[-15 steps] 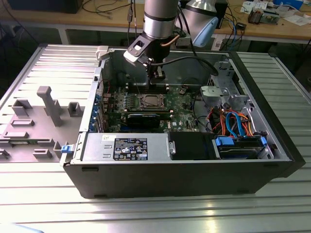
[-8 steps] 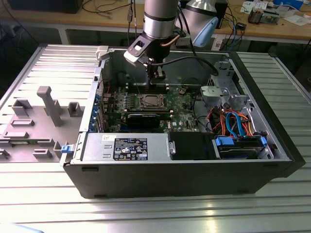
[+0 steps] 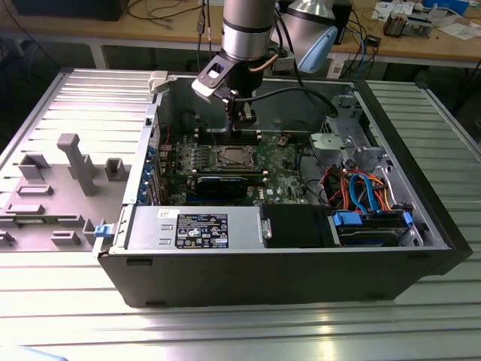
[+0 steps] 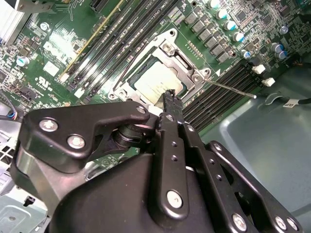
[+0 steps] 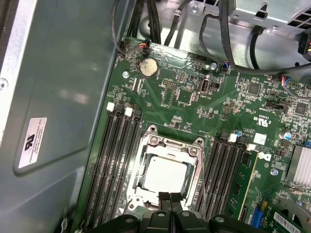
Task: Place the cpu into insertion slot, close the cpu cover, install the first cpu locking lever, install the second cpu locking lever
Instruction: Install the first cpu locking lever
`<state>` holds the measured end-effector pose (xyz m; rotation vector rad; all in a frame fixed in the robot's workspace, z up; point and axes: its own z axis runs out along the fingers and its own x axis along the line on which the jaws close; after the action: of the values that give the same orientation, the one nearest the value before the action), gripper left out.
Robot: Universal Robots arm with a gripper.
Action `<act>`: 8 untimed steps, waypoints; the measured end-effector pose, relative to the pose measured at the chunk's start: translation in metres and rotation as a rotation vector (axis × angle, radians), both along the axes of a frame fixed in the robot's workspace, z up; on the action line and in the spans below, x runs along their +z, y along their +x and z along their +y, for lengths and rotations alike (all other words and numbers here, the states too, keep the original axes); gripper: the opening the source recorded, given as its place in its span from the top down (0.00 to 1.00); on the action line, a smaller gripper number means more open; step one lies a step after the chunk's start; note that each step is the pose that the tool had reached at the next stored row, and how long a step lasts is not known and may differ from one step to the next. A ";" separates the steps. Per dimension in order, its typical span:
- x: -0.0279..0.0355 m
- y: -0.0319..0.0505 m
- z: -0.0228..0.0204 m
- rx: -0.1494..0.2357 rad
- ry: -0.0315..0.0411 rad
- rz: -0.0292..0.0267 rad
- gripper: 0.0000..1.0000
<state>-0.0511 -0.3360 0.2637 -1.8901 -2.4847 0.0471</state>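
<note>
Inside the open computer case [image 3: 301,278], which is set on a ribbed metal table [image 3: 225,331], the green motherboard [image 5: 180,97] is seen from above. The insertion slot [image 3: 228,159] is flanked on two sides by banks of long narrow memory slots [image 5: 114,165]. A round coin battery [image 5: 148,67] is mounted further along the board, and a finned heat sink [image 5: 301,165] is seen at the board's edge. Black cables [image 5: 223,34] are draped over the far end of the board. In the exterior view, a long black card [image 3: 225,184] lies just in front of the slot, a grey power-supply box [image 3: 195,228] is fitted along the near wall, and orange and blue cables [image 3: 361,188] are bundled toward the exterior view's right. A grey fixture [image 3: 79,162] stands on the table at the exterior view's left.

The gripper [image 5: 170,198] is held low over the slot's edge, with its black fingers pressed together and nothing seen between them.

The cpu [image 5: 165,174] is seated in the slot, its pale silver-grey top flat and square. The cpu cover [image 5: 172,145] is laid down around it, so that the chip is framed by the central window. In the second wrist view, a thin metal lever [image 4: 231,88] is seen jutting from the socket's corner out over the memory slots.
</note>
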 end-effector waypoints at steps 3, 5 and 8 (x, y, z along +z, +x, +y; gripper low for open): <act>0.0000 0.0000 0.0000 0.004 0.0000 0.0000 0.89; 0.0000 0.0000 0.0000 0.007 0.0000 0.0000 0.89; 0.0000 0.0000 0.0000 0.013 0.0000 0.0001 0.89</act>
<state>-0.0511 -0.3360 0.2638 -1.8745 -2.4966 0.0474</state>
